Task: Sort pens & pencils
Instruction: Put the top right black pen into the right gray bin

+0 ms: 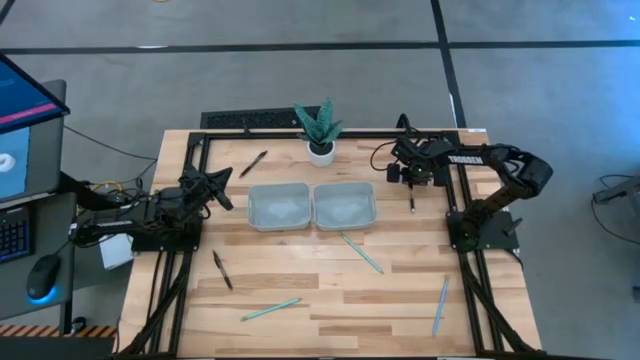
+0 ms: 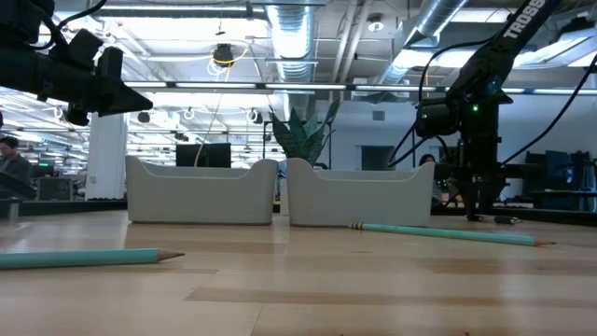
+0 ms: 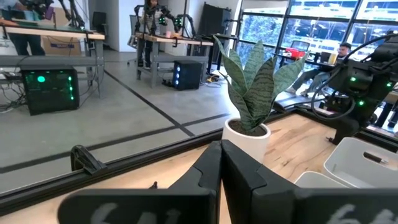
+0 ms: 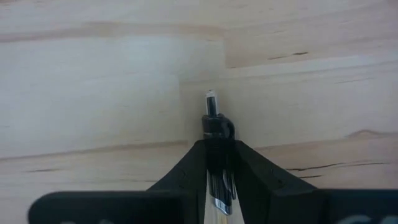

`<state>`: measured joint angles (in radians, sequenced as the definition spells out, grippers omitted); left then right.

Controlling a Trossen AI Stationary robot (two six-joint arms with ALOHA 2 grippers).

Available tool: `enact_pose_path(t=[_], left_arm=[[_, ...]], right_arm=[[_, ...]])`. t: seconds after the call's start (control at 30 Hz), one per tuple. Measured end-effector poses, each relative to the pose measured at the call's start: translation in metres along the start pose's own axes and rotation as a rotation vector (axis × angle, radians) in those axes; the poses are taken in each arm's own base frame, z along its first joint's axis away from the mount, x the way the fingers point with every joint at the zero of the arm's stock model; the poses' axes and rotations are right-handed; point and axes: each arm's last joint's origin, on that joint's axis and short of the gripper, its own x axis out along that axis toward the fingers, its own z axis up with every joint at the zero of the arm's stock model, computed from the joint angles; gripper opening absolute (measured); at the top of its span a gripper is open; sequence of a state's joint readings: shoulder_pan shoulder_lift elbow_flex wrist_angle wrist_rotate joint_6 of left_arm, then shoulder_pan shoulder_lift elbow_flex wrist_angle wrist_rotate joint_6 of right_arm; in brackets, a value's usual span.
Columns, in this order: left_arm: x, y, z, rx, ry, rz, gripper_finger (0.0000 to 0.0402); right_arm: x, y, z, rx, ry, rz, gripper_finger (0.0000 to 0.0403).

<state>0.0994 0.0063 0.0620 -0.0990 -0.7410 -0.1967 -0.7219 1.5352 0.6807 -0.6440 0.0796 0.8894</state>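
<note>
Two grey trays (image 1: 278, 206) (image 1: 344, 204) sit side by side mid-table, below a potted plant (image 1: 319, 130). Just right of them, the right gripper (image 4: 213, 163) points down at the wood, its fingers clamped narrowly on a dark pen (image 4: 214, 155). Two more pens lie loose: one (image 1: 253, 163) above the left tray, one (image 1: 222, 270) lower left. Three teal pencils (image 1: 361, 253) (image 1: 270, 310) (image 1: 440, 305) rest across the table's lower part. Beside the left tray, the left gripper (image 3: 221, 168) hangs off the table with fingers pressed together, holding nothing.
</note>
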Motion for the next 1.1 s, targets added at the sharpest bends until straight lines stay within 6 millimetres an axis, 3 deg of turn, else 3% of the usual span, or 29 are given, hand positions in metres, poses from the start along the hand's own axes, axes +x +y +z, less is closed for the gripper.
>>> enact_pose_path(t=[0.33, 0.7, 1.1], left_arm=[[0.0, 0.0, 0.0, 0.001, 0.0, 0.0, 0.0], [0.0, 0.0, 0.0, -0.008, 0.0, 0.0, 0.0], [0.0, 0.0, 0.0, -0.009, 0.0, 0.0, 0.0]], right_arm=[[-0.008, 0.008, 0.006, -0.036, -0.004, 0.016, 0.0087], [-0.038, 0.032, 0.027, -0.085, -0.064, 0.156, 0.0087], [-0.095, 0.076, 0.034, -0.292, -0.165, 0.359, 0.0088]])
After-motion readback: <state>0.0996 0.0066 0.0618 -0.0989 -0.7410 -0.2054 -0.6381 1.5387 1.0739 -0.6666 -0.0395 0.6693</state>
